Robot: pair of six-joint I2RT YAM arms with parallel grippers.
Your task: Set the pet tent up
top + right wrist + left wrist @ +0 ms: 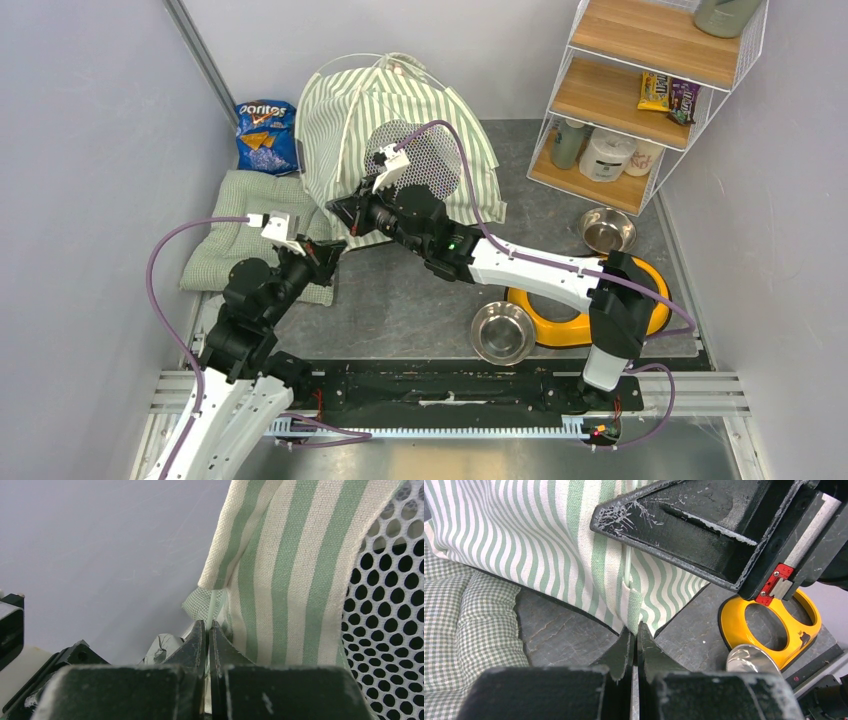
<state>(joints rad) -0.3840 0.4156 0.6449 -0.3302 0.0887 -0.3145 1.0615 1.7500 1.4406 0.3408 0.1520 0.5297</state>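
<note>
The pet tent (390, 120) stands domed at the back centre, green-and-white striped, with a white mesh panel (432, 160) and thin poles arching over it. My left gripper (325, 256) is at the tent's near-left bottom corner. In the left wrist view it (635, 628) is shut on the striped corner sleeve (631, 595) where a thin white pole enters. My right gripper (346, 216) is just above it, at the same corner. In the right wrist view it (207, 626) is shut on the bare thin pole just past the end of the striped sleeve, beside the mesh (390, 610).
A pale green quilted cushion (235, 235) lies left of the tent, with a Doritos bag (267, 135) behind it. The yellow double-bowl holder (648, 290) and two steel bowls (503, 332) (606, 230) sit on the right. A wire shelf (640, 90) stands at the back right.
</note>
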